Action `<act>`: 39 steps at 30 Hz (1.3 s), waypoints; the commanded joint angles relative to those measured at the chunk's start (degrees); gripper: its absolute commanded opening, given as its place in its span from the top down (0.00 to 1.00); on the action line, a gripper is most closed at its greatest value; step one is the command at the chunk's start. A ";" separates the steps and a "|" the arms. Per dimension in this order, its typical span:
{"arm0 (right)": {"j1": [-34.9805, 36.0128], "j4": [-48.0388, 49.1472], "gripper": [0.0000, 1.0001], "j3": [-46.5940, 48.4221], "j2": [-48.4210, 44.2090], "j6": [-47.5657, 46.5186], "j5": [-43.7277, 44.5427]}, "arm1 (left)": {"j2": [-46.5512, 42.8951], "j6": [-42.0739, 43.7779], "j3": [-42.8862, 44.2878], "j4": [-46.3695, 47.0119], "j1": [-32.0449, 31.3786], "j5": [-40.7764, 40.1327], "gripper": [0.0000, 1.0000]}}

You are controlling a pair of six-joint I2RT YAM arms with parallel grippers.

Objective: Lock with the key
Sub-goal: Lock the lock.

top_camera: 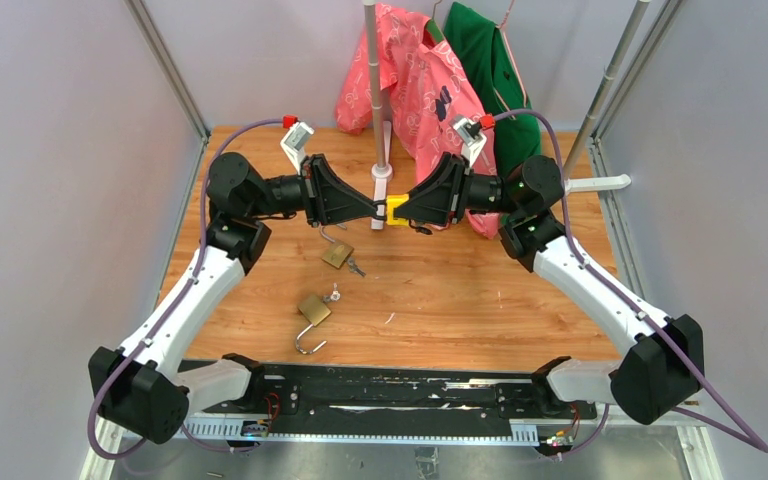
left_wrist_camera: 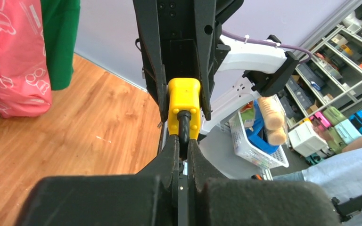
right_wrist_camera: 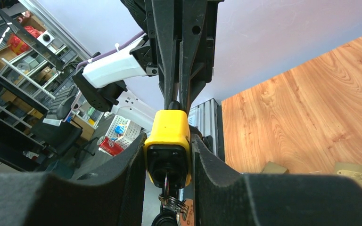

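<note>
Clamping yellow padlock (right_wrist_camera: 168, 131) body: right pincer (top_camera: 406, 209); left pincer (left_wrist_camera: 183, 142) pinching shackle (left_wrist_camera: 184, 123).

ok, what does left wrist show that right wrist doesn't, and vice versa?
Left wrist only: pink garment and green garment hanging, and the top of the yellow padlock where the black shackle enters. Right wrist only: the key in the lock's underside with its key ring, and two brass padlocks lying flat. Both: yellow padlock clamped in the right gripper, left gripper shut on the shackle, wooden table.
</note>
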 commanded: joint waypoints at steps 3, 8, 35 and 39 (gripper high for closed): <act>-0.05 2.41 1.00 0.61 -0.17 -1.15 0.03 | 1.08 -0.21 0.79 0.20 -0.10 -0.69 1.00; 1.75 -0.88 1.00 0.98 0.29 -4.40 1.85 | 1.91 0.08 1.07 0.21 -2.45 -1.77 1.00; 2.84 2.17 1.00 1.09 5.38 -3.93 3.31 | 2.73 1.08 1.02 0.25 -5.19 -3.25 1.00; 3.17 2.14 1.00 1.19 5.93 -4.38 3.30 | 2.51 0.75 1.05 0.70 -5.44 -3.51 1.00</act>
